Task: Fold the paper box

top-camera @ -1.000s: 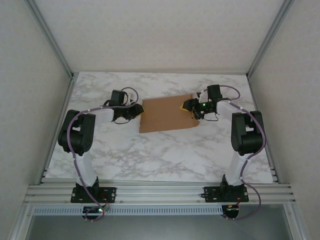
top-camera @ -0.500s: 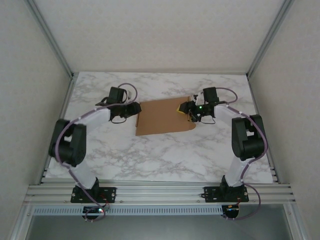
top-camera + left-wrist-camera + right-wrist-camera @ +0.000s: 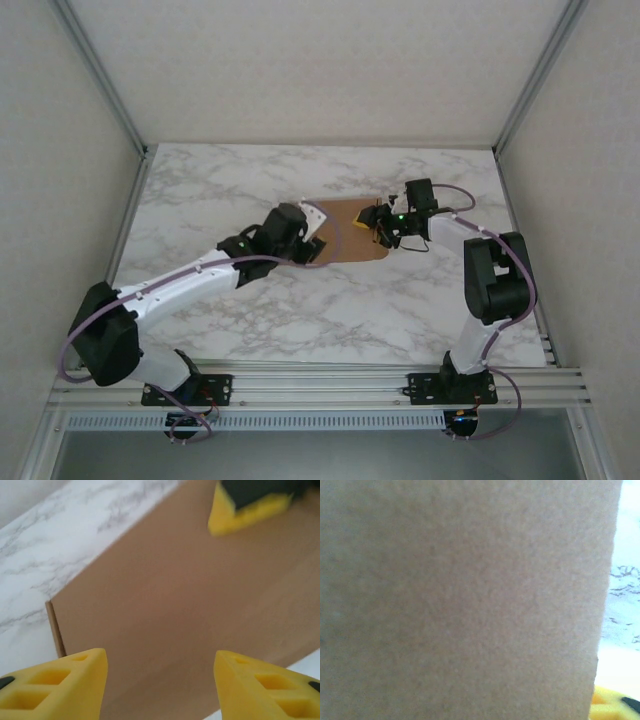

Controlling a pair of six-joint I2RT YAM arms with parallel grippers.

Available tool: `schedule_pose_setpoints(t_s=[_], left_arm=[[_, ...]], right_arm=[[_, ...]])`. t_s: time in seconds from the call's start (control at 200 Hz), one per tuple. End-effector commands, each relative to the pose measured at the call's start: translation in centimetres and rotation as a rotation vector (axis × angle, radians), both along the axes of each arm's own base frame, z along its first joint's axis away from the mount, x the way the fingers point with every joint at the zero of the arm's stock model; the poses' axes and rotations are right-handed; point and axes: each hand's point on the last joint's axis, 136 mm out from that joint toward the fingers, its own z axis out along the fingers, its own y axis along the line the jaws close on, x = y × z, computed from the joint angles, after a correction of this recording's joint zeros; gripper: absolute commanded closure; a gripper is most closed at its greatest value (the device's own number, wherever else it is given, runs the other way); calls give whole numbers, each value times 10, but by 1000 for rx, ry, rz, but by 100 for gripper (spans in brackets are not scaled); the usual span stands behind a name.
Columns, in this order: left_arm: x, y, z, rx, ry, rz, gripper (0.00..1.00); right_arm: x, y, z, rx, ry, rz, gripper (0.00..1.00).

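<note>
The brown paper box [image 3: 355,238] lies on the marble table [image 3: 230,180].

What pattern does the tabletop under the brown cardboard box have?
White marble with grey veining; the tabletop shows best in the top external view.

Brown paper box [image 3: 190,605] across centre and right, marble bench [image 3: 55,545] at upper left, left hand [image 3: 160,680] at the bottom edge — yellow fingertips [image 3: 65,685] spread wide above the cardboard, blurred yellow-and-black right hand [image 3: 247,507] at upper right
</note>
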Motion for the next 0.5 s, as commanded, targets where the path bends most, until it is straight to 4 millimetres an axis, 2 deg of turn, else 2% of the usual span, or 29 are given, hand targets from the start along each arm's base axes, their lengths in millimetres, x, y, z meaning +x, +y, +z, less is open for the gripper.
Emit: schedule_pose_setpoints(t_s=[0.0,0.125,0.265,0.365,0.496], left_arm=[[16,6,5,115,-124,-9,43],[10,-17,-16,142,-103,-77,44],[-1,-34,-39,195,-69,-136,44],[-4,-36,-54,229,-48,-141,43],[9,-36,-60,256,-72,-95,42]], right_arm=[[-15,-4,-12,-36,76,-27,93],[-16,-4,-12,-34,78,-21,93],[-17,-4,-13,-32,84,-20,93],[-17,-3,-11,-24,85,-18,93],[-17,0,-7,-2,81,-18,93]])
